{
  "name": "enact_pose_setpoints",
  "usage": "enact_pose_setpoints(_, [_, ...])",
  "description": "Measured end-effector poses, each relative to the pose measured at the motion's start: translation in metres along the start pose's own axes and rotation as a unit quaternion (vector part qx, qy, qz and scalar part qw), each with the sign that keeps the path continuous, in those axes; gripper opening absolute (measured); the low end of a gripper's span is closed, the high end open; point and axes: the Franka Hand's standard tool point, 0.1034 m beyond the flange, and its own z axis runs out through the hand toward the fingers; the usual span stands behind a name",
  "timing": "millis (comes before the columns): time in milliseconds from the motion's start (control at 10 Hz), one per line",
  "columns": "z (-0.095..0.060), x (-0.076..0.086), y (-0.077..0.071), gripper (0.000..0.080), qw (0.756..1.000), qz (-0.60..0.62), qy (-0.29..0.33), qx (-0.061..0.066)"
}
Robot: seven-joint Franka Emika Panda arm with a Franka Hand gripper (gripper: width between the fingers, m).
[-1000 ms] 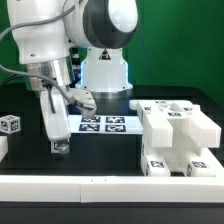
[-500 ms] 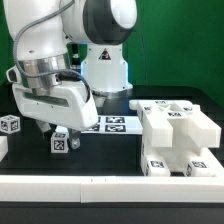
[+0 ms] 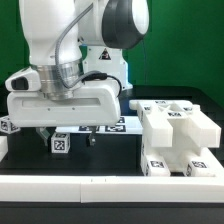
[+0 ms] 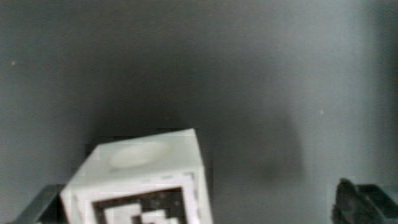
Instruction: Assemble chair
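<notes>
A small white chair peg block [image 3: 62, 143] with a tag on its face stands on the black table. My gripper [image 3: 67, 138] is open around it, one dark finger on each side. In the wrist view the block [image 4: 143, 185] sits close to one finger [image 4: 43, 211]. The other finger [image 4: 370, 203] stands well apart from it, so the gripper [image 4: 206, 210] is not closed on the block. The large chunky white chair part [image 3: 180, 135] with several tags lies at the exterior view's right, away from the gripper.
The marker board [image 3: 112, 124] lies behind the gripper, in front of the white robot base [image 3: 105, 70]. A small tagged cube [image 3: 8, 124] and another white part [image 3: 3, 147] are at the exterior view's left edge. A white rail runs along the table's front.
The wrist has turned, so the hand now faces the camera broadside. The fingers now stand spread on both sides of the small block, which stays in place.
</notes>
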Motion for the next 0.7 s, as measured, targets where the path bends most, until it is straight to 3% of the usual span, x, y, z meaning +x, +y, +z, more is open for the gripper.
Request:
enact_pose_setpoints(200, [0.0,-0.001,-0.001,0.0383,1.0,0.0,-0.007,0.003])
enact_pose_setpoints(300, [0.001,-0.006,-0.006,0.0276,0.999,0.002,-0.043,0.016])
enact_pose_setpoints(700, [0.0,-0.007,-0.015,0.0276,0.986,0.004,-0.161,0.045])
